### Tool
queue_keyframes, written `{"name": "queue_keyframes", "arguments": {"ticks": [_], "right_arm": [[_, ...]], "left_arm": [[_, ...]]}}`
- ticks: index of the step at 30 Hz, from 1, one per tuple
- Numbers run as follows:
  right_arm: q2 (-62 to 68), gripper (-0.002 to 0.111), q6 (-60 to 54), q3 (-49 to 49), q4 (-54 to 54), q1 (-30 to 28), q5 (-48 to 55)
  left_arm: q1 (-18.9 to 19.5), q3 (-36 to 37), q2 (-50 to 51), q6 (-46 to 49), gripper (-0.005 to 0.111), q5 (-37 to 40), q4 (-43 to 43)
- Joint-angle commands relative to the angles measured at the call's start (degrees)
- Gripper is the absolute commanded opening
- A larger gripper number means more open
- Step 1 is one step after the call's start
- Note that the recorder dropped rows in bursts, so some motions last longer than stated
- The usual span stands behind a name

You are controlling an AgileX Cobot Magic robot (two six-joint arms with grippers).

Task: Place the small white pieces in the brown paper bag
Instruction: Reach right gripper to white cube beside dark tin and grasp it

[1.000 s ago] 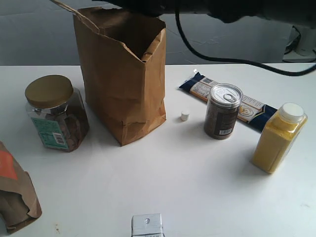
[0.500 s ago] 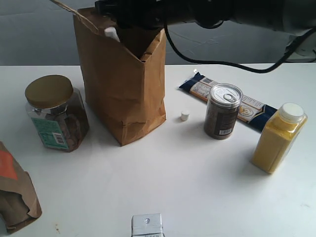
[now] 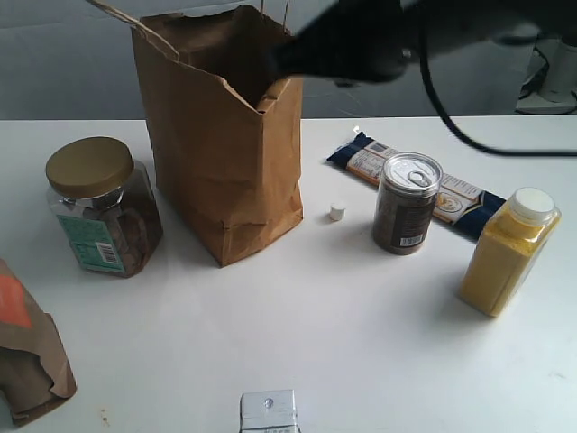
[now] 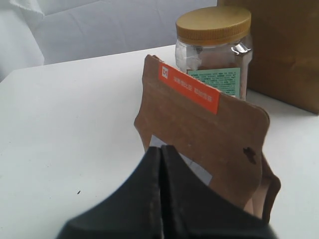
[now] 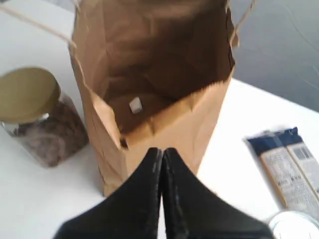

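Observation:
The tall brown paper bag (image 3: 216, 144) stands open at the back left of the table, and the right wrist view looks down into the bag (image 5: 154, 59). One small white piece (image 5: 135, 105) lies on the bag's floor. Another white piece (image 3: 337, 212) sits on the table between the bag and the can. A third piece is not in view. My right gripper (image 5: 162, 152) is shut and empty, hanging just outside the bag's near rim; its arm (image 3: 352, 41) is a dark blur above the bag's right side. My left gripper (image 4: 161, 149) is shut and empty.
A gold-lidded jar (image 3: 99, 207) stands left of the bag. A can (image 3: 407, 203), a blue packet (image 3: 451, 194) and a yellow bottle (image 3: 509, 253) are on the right. The small brown bag with an orange label (image 4: 199, 129) stands right before my left gripper. A metal block (image 3: 269, 410) sits at the front edge.
Half a second ago my right gripper held a white piece over the bag's mouth. That piece now lies inside the bag, and the arm has pulled back to the right.

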Motion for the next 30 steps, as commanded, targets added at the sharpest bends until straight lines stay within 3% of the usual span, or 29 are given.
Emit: {"name": "queue_keyframes", "arguments": {"ticks": [1,6,16,19,26,30], "right_arm": [[-2.19,0.000,3.11,14.57,-2.02,-0.24,-8.44],[1.91,0.000,6.75,20.80,-2.02,-0.34,-15.57],[17.90,0.000,9.05,13.05,-1.89,-5.77,-14.55],[21.25,0.009,9.05,10.86,-1.49,-8.07,-14.54],[26.04,0.045,9.05,6.30,-1.38,-10.51,-16.75],[28.11,0.049,9.05,2.80,-0.82,-10.51,-18.25]], "left_arm": [[-0.21,0.17,-0.20,-0.12,0.000,-0.37,-0.51],[-0.21,0.17,-0.20,-0.12,0.000,-0.37,-0.51],[-0.21,0.17,-0.20,-0.12,0.000,-0.37,-0.51],[-0.21,0.17,-0.20,-0.12,0.000,-0.37,-0.51],[-0.21,0.17,-0.20,-0.12,0.000,-0.37,-0.51],[-0.21,0.17,-0.20,-0.12,0.000,-0.37,-0.51]]}}
